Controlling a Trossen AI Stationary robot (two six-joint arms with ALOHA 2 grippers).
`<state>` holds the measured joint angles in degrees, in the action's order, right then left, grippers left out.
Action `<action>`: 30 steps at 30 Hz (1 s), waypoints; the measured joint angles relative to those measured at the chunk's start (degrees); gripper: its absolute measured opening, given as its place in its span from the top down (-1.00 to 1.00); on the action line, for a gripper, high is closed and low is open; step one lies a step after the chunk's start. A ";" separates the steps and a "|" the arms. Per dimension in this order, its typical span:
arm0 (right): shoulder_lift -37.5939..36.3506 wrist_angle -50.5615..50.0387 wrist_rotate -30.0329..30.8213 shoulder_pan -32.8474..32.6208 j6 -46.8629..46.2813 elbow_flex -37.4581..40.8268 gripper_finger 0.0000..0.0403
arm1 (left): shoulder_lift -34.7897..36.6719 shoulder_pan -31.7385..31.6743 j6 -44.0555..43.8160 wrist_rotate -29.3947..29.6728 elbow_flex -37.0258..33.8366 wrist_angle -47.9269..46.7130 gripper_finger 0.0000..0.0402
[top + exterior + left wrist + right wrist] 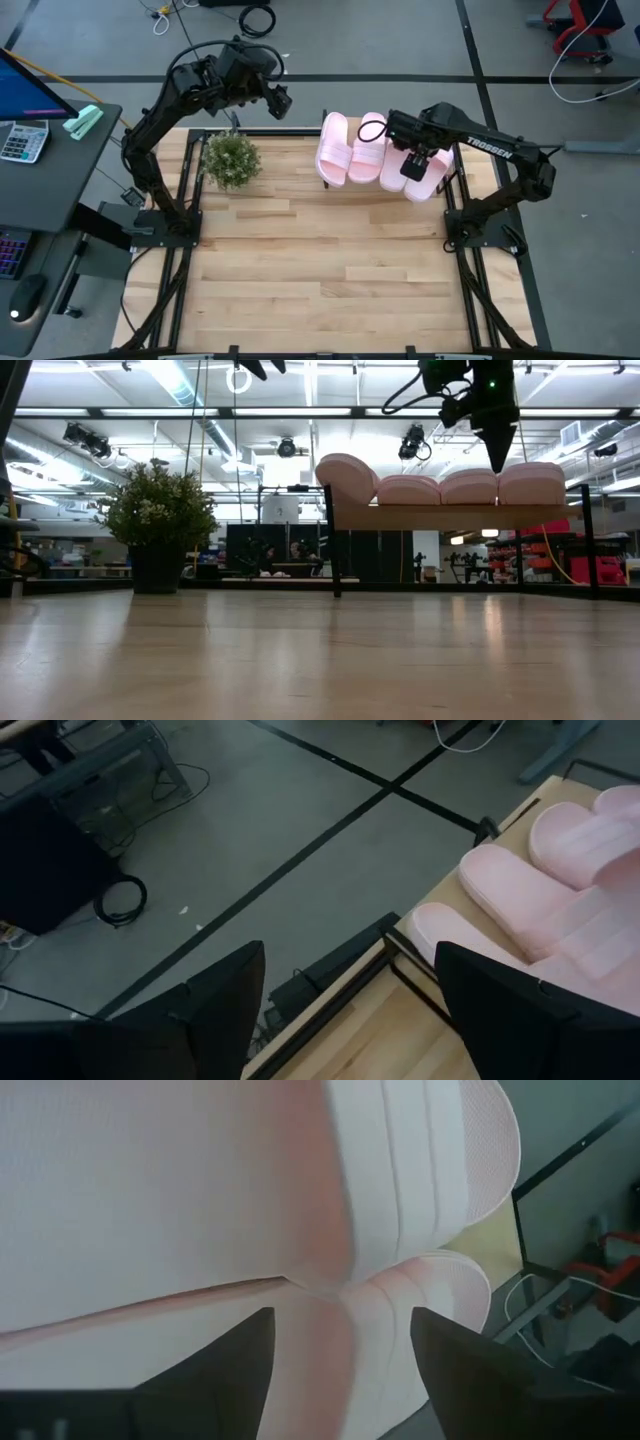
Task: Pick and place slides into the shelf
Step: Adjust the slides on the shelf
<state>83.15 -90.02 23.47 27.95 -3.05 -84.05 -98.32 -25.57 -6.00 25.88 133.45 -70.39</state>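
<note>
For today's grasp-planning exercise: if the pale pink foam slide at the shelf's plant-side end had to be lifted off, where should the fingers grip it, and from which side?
Probably the wide strap of the pale pink foam slide, approached from straight above. It lies tilted on the light-wood shelf, side against its neighbour, so only the strap's raised arch gives the fingers something to close on.

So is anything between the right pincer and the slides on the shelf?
Nothing visible. The right pincer hangs open directly over the slides, which lie side by side on the shelf; its wrist view shows pink foam past the fingers. The plant stands well off to the side, and the left pincer waits beyond the table's far edge.
</note>
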 joint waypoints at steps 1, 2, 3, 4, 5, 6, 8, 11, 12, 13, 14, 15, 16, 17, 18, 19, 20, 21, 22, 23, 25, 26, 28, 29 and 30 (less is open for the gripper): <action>0.00 0.00 -0.06 0.26 -0.19 0.00 -0.20 | 0.00 -0.25 0.46 -0.02 0.00 0.00 -0.48; 0.00 0.00 -0.05 0.47 -0.31 0.00 -0.20 | 0.00 -0.52 0.81 -0.03 0.00 0.00 -0.48; 0.00 0.02 -0.02 0.64 -0.45 0.00 -0.20 | 0.00 -0.79 1.13 -0.03 0.00 0.00 -0.48; 0.00 0.00 0.01 1.04 -0.89 0.00 -0.21 | 0.00 -1.11 1.28 -0.03 0.00 0.01 -0.48; 0.00 0.00 -0.07 1.55 -1.07 0.00 -0.21 | 0.00 -1.48 1.72 -0.03 0.00 0.05 -0.48; 0.00 0.02 -0.09 2.11 -1.14 0.00 -0.21 | 0.00 -1.80 2.16 -0.01 0.00 0.14 -0.48; 0.00 0.02 -0.33 3.30 -1.11 0.00 -0.21 | 0.00 -2.41 2.66 -0.03 0.00 0.22 -0.48; 0.02 0.00 -1.57 4.97 -1.11 0.00 -0.21 | 0.00 -3.45 2.89 -0.03 0.00 0.52 -0.48; 0.02 0.03 -1.60 5.32 -1.11 0.00 -0.20 | 0.00 -3.79 2.89 -0.03 0.00 0.51 -0.48; 0.02 0.01 -1.61 5.64 -1.04 0.00 -0.20 | 0.00 -4.13 2.89 -0.03 0.00 0.52 -0.48; 0.02 0.02 -1.66 5.94 -0.91 0.00 -0.19 | 0.00 -4.47 2.89 -0.03 0.00 0.52 -0.48; 0.02 0.02 -1.65 6.17 -0.77 0.00 -0.18 | 0.00 -4.80 2.89 -0.03 0.00 0.53 -0.48; 0.04 0.02 -1.67 6.31 -0.46 0.00 -0.17 | 0.00 -5.13 2.89 -0.05 0.00 0.56 -0.48; 0.04 0.02 -1.65 6.49 -0.15 0.00 -0.14 | 0.00 -5.43 2.89 -0.05 0.00 0.60 -0.48; 0.04 0.02 -1.61 6.59 0.05 0.00 -0.12 | 0.00 -5.73 2.89 -0.07 0.00 0.68 -0.48; 0.04 0.01 -1.58 6.70 0.16 0.00 -0.08 | 0.00 -5.99 2.89 -0.07 0.00 0.81 -0.48; 0.04 0.01 -1.69 6.86 0.24 0.00 -0.04 | 0.00 -6.24 2.86 -0.07 0.00 0.94 -0.48; 0.05 0.00 -1.79 6.92 0.34 0.00 0.01 | 0.00 -6.48 2.86 -0.07 0.00 0.97 -0.48; 0.07 0.00 -1.84 6.92 0.44 0.00 0.06 | 0.02 -6.61 2.86 -0.07 0.00 1.07 -0.48; 0.07 0.00 -1.89 6.92 0.59 0.00 0.12 | 0.02 -6.80 2.86 -0.07 0.00 1.41 -0.48; 0.09 0.00 -2.20 6.90 0.62 0.00 0.25 | 0.02 -7.10 2.88 -0.07 0.00 2.11 -0.48; 0.09 -0.02 -2.44 6.91 0.61 0.00 0.32 | 0.02 -7.14 3.22 -0.07 0.00 2.59 -0.48; 0.09 -0.02 -3.07 6.90 0.64 0.00 0.46 | 0.04 -7.14 4.00 -0.10 0.00 3.06 -0.48; 0.09 -0.02 -3.36 6.90 0.64 0.00 0.54 | 0.04 -7.14 4.11 -0.10 0.00 3.26 -0.48; 0.09 -0.02 -3.47 6.90 0.64 0.00 0.61 | 0.04 -7.12 4.13 -0.12 0.00 3.49 -0.48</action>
<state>83.24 -90.04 20.01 34.85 -2.42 -84.05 -98.28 -32.69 -1.87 25.76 133.45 -66.90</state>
